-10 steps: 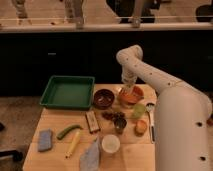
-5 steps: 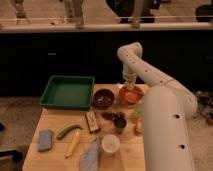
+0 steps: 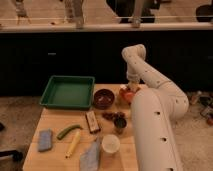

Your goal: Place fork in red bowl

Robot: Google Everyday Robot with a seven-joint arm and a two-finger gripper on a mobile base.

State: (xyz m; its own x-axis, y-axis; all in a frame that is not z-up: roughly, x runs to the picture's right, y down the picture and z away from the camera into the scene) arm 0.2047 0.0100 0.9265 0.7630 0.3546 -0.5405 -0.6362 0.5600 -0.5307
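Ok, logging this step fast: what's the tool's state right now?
Tool: closed, down at the red bowl; whether it holds the fork cannot be told.

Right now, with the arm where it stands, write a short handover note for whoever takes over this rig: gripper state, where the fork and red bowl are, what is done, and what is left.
Gripper: shut, low over the red bowl, at the far right of the table.
Red bowl: just right of the maroon bowl, partly hidden by the arm.
Fork: not visible; whether it is in the gripper or the bowl cannot be told.
Done: the gripper is at the bowl.
Left: check for the fork, release it into the bowl if it is held, then lift clear.
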